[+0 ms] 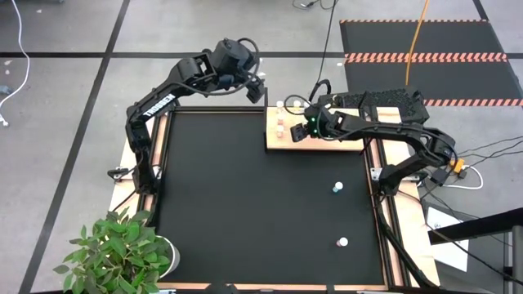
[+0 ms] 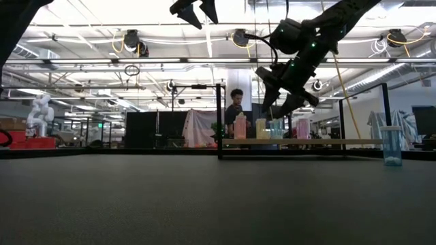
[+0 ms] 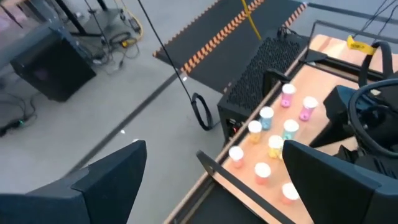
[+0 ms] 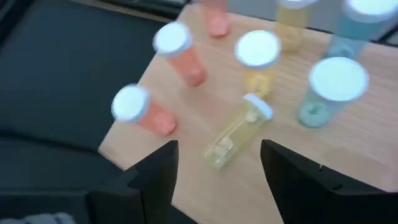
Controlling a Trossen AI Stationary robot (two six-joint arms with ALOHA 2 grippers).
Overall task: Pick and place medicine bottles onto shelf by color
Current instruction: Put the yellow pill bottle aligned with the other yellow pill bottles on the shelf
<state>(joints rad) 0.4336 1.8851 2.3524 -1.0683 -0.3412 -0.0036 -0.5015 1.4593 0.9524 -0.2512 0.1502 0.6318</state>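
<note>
The left arm, lettered "TROSSEN" in white, reaches toward twelve o'clock; the left gripper hangs above the mat's far edge, fingers spread wide, holding nothing. At about one o'clock on the black mat lies the shelf, carrying a cluster of medicine bottles. One yellow bottle lies tipped over among the upright ones. The right gripper hovers over it, fingers apart and empty. Two more bottles stand on the mat: one blue at three o'clock, another at four.
</note>
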